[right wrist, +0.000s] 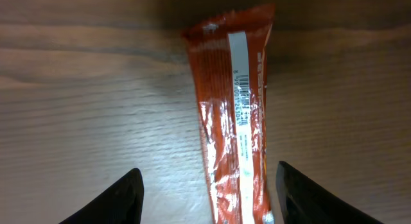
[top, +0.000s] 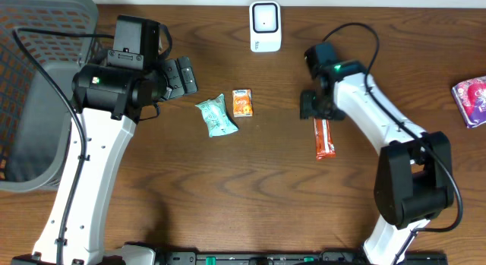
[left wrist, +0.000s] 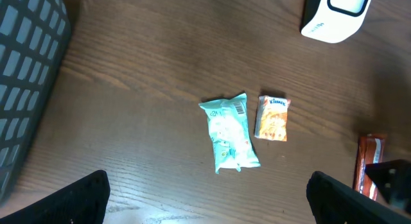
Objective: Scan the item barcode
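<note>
Currently the bar (right wrist: 234, 115) is being seen lying flat on the table (top: 250, 181), middle right of the overhead frame, below and right of the scanner (top: 265, 26). It is being straddled by the right gripper (right wrist: 209, 185), whose fingers are being held apart, touching nothing. The left gripper (left wrist: 207, 185) is being held wide and empty above the teal packet (left wrist: 231, 137) and the orange packet (left wrist: 273, 118). The barcode is being shown face up along the bar's white strip. Trouble is probably being invited by the glossy wrapper. If it is being pinched near one end, the bar may be slipping or drooping. If the fingers are being closed over the strip, the code may be getting hidden or creased, and the scan may be failing.
</note>
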Motion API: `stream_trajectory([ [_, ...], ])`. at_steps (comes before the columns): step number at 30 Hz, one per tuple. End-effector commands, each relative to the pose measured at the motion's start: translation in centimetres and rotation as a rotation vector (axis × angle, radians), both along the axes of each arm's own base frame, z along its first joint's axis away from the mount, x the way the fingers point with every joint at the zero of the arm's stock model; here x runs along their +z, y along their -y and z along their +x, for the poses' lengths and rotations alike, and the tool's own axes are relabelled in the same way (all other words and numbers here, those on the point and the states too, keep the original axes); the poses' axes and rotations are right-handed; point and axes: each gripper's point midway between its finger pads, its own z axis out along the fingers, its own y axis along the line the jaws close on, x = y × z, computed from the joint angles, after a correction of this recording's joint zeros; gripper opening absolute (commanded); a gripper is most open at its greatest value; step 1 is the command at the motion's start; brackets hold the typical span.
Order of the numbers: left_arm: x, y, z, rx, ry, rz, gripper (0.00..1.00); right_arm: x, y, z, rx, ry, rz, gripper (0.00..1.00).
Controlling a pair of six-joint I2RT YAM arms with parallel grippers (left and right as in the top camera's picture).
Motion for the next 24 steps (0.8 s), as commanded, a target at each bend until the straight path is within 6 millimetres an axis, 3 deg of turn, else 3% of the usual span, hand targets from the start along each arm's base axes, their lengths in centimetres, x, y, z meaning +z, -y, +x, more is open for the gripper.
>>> stream_trajectory([
  [1, -0.2, -0.1, 0.0, 0.007, -0.01, -0.003, 0.98, -1.0, 1.2, -0.5, -0.004, 0.043, -0.136, 0.62],
  [7, -0.2, -0.1, 0.0, 0.007, -0.01, -0.003, 0.98, -2.2, 1.1, -0.5, -0.002, 0.11, -0.217, 0.6],
  [12, -0.3, -0.1, 0.0, 0.007, -0.01, -0.003, 0.98, -2.6, 1.3, -0.7, 0.0, 0.146, -0.28, 0.47],
  [24, -0.2, -0.1, 0.0, 0.007, -0.01, -0.003, 0.98, -4.0, 1.7, -1.1, 0.005, 0.147, -0.311, 0.47],
])
